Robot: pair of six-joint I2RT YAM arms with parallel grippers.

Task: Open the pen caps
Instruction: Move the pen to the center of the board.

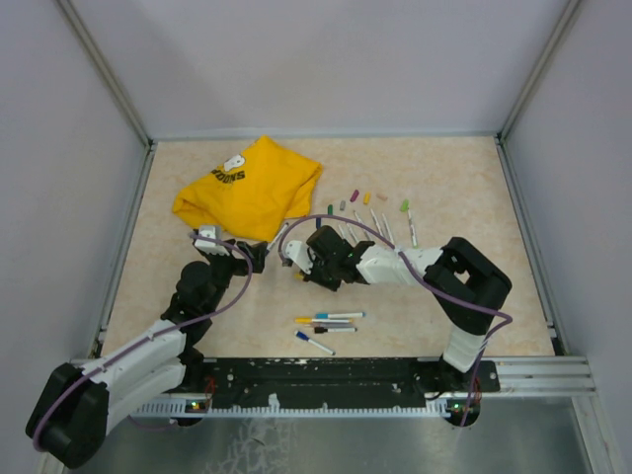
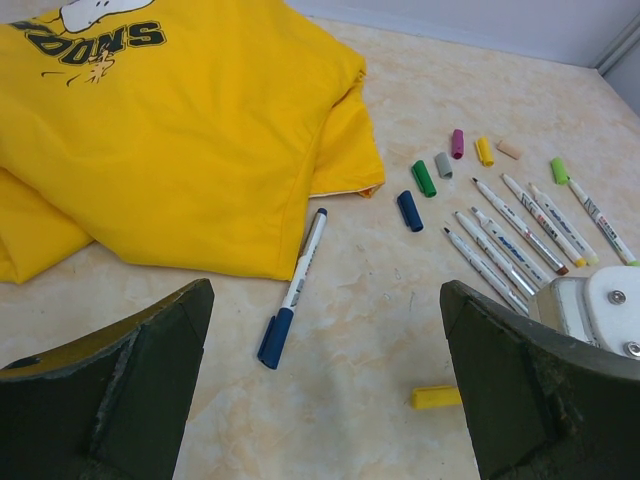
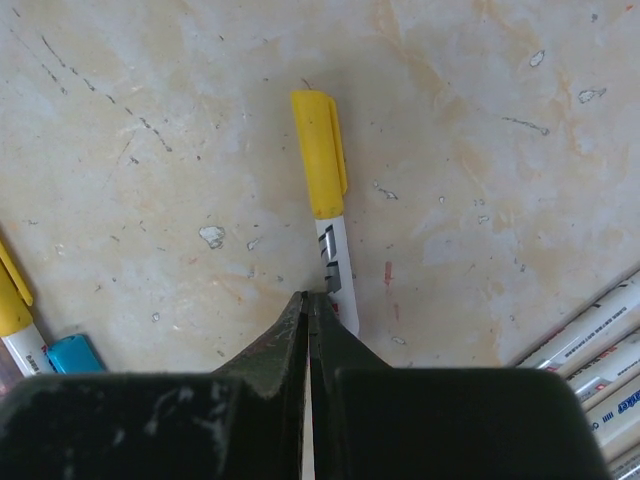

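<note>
Right hand (image 3: 310, 300) pinched fully shut, nothing seen betw. its fingers, tips right over the barrel of a yellow-capped pen (image 3: 335, 265) lying flat on the tabletop (image 3: 480, 150), cap (image 3: 320, 150) on. Left hand (image 2: 325, 400) spread wide & empty, just near of a blue-capped pen (image 2: 300, 270) at the yellow T-shirt (image 2: 170, 130) edge. Loose caps (image 2: 424, 178) & uncapped pens (image 2: 510, 240) lie right of the shirt.

Tabletop (image 3: 480, 150) smooth, stone-look, scuffed; T-shirt (image 2: 180, 150) soft matt cloth; pen caps (image 2: 424, 178) smooth plastic; right gripper (image 3: 308, 300) matt, scratched, dark.
</note>
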